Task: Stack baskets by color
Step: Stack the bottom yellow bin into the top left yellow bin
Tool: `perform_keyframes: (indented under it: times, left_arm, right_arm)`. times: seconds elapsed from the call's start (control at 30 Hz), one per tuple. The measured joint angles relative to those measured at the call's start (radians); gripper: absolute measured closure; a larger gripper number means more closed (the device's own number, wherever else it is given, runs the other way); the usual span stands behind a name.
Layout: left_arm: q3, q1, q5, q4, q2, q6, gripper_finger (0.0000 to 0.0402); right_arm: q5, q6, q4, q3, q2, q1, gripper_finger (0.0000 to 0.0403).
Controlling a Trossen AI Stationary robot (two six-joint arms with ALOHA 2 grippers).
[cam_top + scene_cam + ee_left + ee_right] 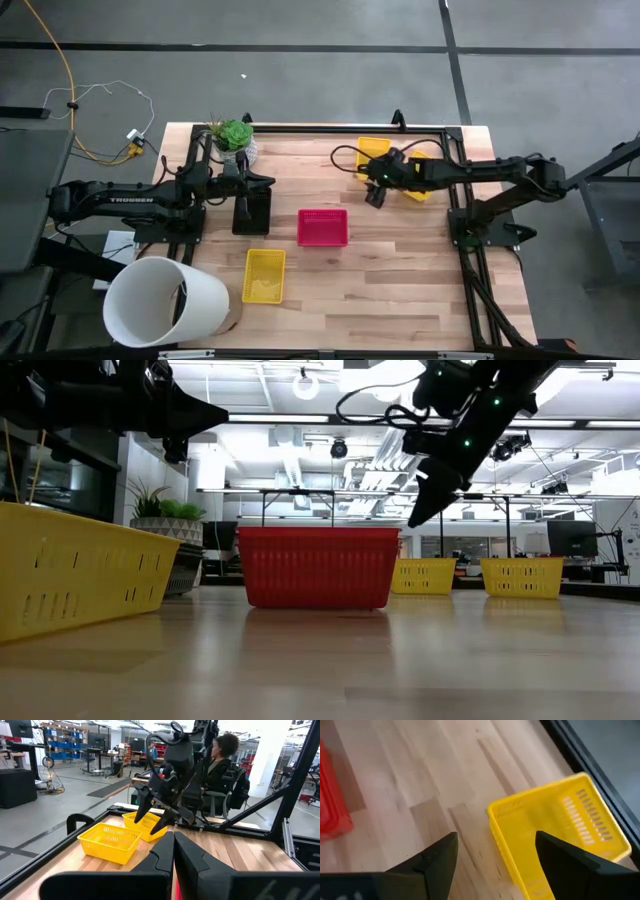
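A red basket [322,227] sits mid-table, with a yellow basket [264,275] nearer the front and a black basket [252,210] to its left. Two more yellow baskets [372,149] [419,190] rest on their bottoms at the far right, partly under my right arm. My right gripper [375,195] [495,837] hangs open, slanting down, above the wood beside the near corner of a yellow basket [555,830]. It holds nothing. My left gripper [267,182] [173,845] is shut and level, above the black basket's far end.
A large white bucket [165,300] lies at the front left corner. A potted green plant [235,138] stands at the far left. Black frame rails run along the table's far and right edges. A person [225,755] sits beyond the table. Bare wood lies at the front right.
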Motion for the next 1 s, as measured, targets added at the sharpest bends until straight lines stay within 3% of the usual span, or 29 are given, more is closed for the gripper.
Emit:
perform_keyframes:
  times: [0.5, 0.6, 0.77, 1.0]
  left_arm:
    - [0.000, -0.002, 0.005, -0.048, 0.000, -0.015, 0.0401]
    - [0.034, -0.040, 0.028, -0.156, 0.010, 0.045, 0.0401]
    - [0.111, -0.118, -0.140, -0.287, 0.062, 0.136, 0.0398]
    - [0.217, -0.181, -0.190, -0.409, 0.142, 0.151, 0.0351]
  right_arm:
    - [0.005, -0.036, -0.086, -0.003, 0.034, -0.016, 0.0148]
    - [0.005, -0.043, -0.085, -0.003, 0.045, -0.016, 0.0148]
    - [0.012, -0.049, -0.085, -0.003, 0.046, -0.016, 0.0148]
    - [0.012, -0.069, -0.114, -0.003, 0.045, -0.016, 0.0148]
